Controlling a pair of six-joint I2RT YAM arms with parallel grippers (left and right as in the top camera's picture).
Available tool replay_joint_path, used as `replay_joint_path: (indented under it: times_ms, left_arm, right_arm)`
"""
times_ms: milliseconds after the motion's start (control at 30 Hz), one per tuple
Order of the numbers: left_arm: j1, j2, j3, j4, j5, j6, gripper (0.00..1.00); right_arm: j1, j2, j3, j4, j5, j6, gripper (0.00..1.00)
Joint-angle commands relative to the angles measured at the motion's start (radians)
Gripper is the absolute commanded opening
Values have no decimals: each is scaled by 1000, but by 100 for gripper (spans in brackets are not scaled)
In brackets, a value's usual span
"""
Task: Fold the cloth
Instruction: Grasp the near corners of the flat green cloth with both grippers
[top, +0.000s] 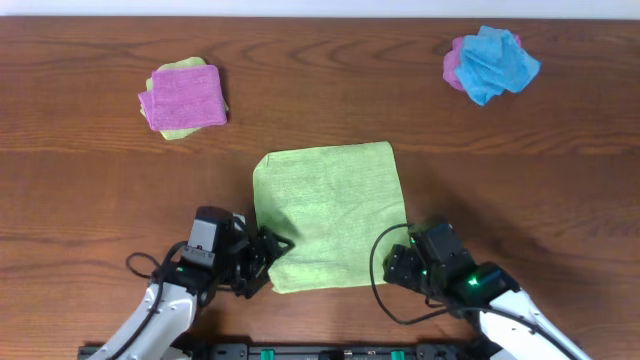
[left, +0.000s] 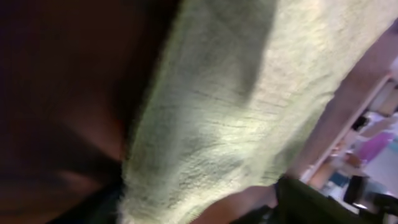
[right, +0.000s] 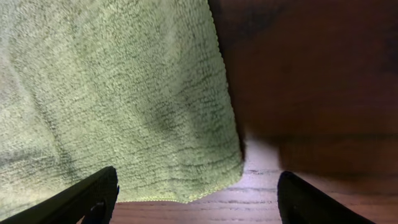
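A light green cloth (top: 330, 215) lies flat and nearly square at the middle of the wooden table. My left gripper (top: 268, 258) is at its near left corner. In the blurred left wrist view the cloth (left: 236, 112) fills the space between the dark fingers (left: 199, 208), which look spread. My right gripper (top: 400, 262) is at the near right corner. In the right wrist view its fingers (right: 196, 199) are wide open, low over the table, with the cloth's corner (right: 112, 93) between them, not pinched.
A folded pink cloth on a green one (top: 185, 98) lies at the far left. A crumpled blue cloth on a pink one (top: 490, 62) lies at the far right. The table's near edge runs under both arms.
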Motion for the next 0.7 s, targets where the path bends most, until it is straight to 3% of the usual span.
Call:
replay_joint_path:
  times_ms: [0,100,233,667]
  left_arm:
    - [-6,26,-36,-18,-66,3,52]
    - [-6,26,-36,-13,-73,3,24]
    - [-6,26,-36,-11,-84,3,6]
    - [-6,26,-36,103,-75,3,6]
  right_arm:
    - [-9,2,-26,21,-6,28,81]
    - [-9,2,-54,51,-13,39,80]
    - [-9,2,-82,102,-13,61,76]
    - [-9,85,-115,254,-4,60,51]
